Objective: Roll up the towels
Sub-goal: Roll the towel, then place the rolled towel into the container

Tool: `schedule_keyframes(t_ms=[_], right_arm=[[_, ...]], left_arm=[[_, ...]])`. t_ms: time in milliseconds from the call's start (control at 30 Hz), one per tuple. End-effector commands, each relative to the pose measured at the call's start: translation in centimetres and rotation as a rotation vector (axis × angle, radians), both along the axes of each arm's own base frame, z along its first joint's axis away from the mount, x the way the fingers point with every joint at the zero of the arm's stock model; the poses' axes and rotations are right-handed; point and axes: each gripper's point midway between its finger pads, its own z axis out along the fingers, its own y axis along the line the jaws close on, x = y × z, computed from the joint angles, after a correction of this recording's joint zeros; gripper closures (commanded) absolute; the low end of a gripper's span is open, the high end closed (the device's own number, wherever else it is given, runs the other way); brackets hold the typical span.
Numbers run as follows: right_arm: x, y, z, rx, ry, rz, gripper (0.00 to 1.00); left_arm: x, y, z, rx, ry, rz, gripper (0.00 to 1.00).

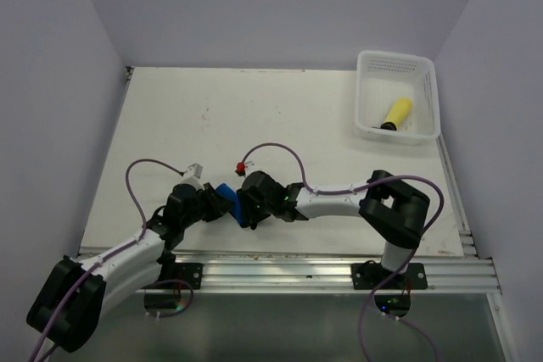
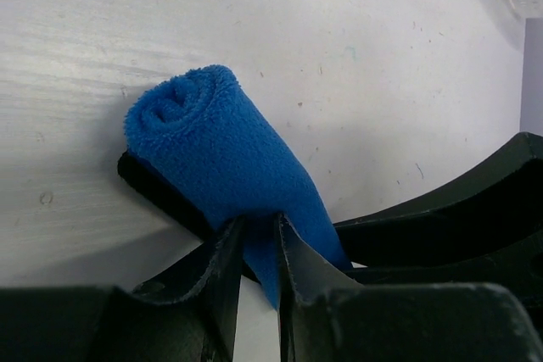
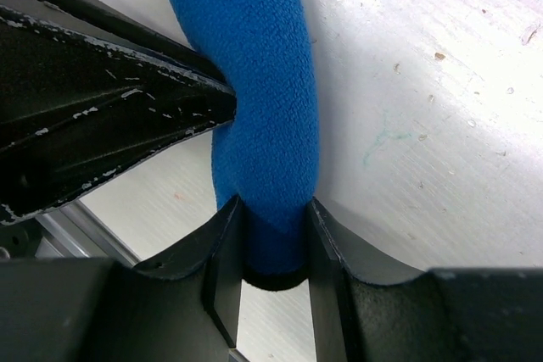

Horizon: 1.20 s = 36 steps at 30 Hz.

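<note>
The left gripper (image 2: 259, 231) and the right gripper (image 3: 271, 218) face each other, each with its fingers clamped on the rolled blue towel (image 2: 221, 150) that lies between them on the table (image 1: 254, 108), while the rolled yellow towel (image 1: 396, 114) lies in the white basket (image 1: 366, 129) well beyond the right gripper.

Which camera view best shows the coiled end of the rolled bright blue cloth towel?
The left wrist view: the rolled bright blue cloth towel shows its spiral end there. The right wrist view shows only its side; the top view only a small blue patch.
</note>
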Motion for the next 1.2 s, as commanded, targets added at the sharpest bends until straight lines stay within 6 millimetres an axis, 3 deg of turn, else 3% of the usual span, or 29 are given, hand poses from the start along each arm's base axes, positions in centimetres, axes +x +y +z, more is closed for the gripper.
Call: schedule_keyframes(t_ms=[0,233,533,833,967,1167], right_arm=[[-1.2,-3.1,-3.4,-0.177,0.042,-0.003,0.67],[-1.0,-3.0,-3.4,-0.177,0.037,-0.009,0.67],[-1.0,-2.9,-3.5,-0.178,0.045,-0.009,0.66],[-1.2,-3.2,-3.9,-0.183,0.049,-0.01,0.66],[-1.3,-3.1,-4.2,-0.181,0.059,-0.011,0.66],[-1.3,-3.0,-4.0,-0.173,0.057,-0.01,0.64]], left_arm=[[-0.2,1.9,-1.2,0.122,0.046,0.039,0.75],[1.6,1.7,1.6,0.119,-0.017,0.067,0.73],[4.6,0.0,6.1,0.078,-0.105,0.053,0.73],[5.0,-0.6,8.2,0.056,-0.131,0.03,0.72],[5.2,-0.6,7.1,0.077,-0.105,0.029,0.71],[4.3,0.1,2.8,0.111,-0.042,0.043,0.73]])
